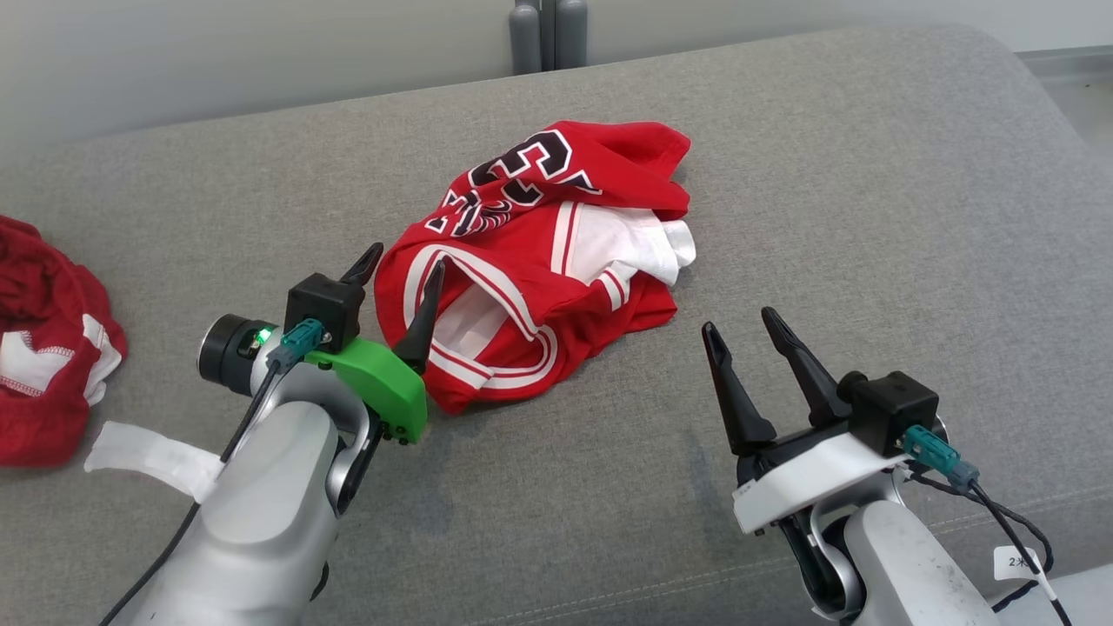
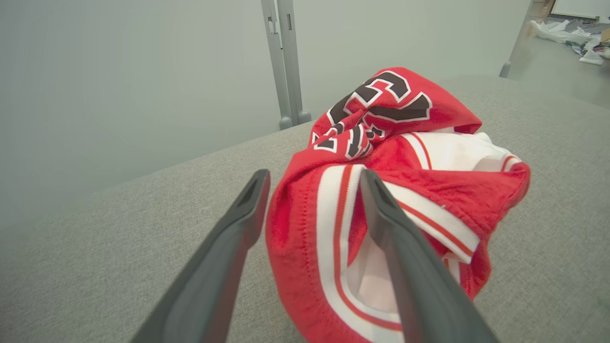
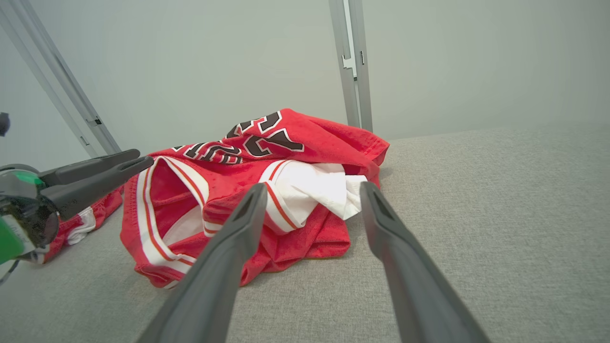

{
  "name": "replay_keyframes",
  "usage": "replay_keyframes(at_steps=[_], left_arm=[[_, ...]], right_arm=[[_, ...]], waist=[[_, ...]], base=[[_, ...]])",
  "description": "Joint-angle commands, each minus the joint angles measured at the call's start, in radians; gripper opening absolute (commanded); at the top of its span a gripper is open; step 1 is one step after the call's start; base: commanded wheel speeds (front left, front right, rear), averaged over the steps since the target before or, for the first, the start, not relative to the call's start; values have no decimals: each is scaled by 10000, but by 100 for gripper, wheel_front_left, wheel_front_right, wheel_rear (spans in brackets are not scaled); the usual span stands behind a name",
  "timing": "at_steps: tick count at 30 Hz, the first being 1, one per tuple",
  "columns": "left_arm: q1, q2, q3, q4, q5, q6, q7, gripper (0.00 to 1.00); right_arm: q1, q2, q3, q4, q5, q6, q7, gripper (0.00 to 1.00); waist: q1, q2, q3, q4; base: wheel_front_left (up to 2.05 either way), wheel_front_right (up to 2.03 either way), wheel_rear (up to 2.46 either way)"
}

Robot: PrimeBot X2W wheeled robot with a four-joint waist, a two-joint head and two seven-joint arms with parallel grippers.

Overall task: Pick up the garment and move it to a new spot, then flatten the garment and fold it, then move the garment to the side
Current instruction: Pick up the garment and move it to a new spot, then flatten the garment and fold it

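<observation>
Red jersey (image 1: pixel 522 252) lies crumpled; head view adds another red garment (image 1: pixel 43 296).

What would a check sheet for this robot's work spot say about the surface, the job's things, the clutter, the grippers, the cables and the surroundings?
Surface: grey fabric cushion.
Job's things: red jersey, crumpled in a heap, white lining showing.
Clutter: second red garment at the robot's far left.
Grippers: left gripper open, one finger over the jersey's striped edge; right gripper open, apart from the jersey.
Cables: black cable trailing from the left gripper; black cable with teal plug trailing from the right gripper.
Surroundings: pale wall, grey posts behind the cushion.
</observation>
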Motion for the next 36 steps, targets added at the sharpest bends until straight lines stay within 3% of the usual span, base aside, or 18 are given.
replay_keyframes(at_steps=[1,9,14,36], left_arm=[[142,-11,116,-172,-12,62,-76,100],[1250,-197,761,-2067,410,583,-63,100],[1785,-499,432,-2491,590,425,-65,100],[1157,-917,260,-67,35,8,-67,100]], right_arm=[[132,-29,-38,-49,26,1,-27,100],[73,-28,-144,-135,44,1,-27,100],[28,-28,-215,-143,-23,1,-27,100],[-379,-28,96,-138,137,1,-27,100]], waist=[[0,0,9,111],[0,0,114,273],[0,0,166,297],[0,0,513,-1450]], base=[[0,0,0],[0,0,0],[0,0,0],[0,0,0]])
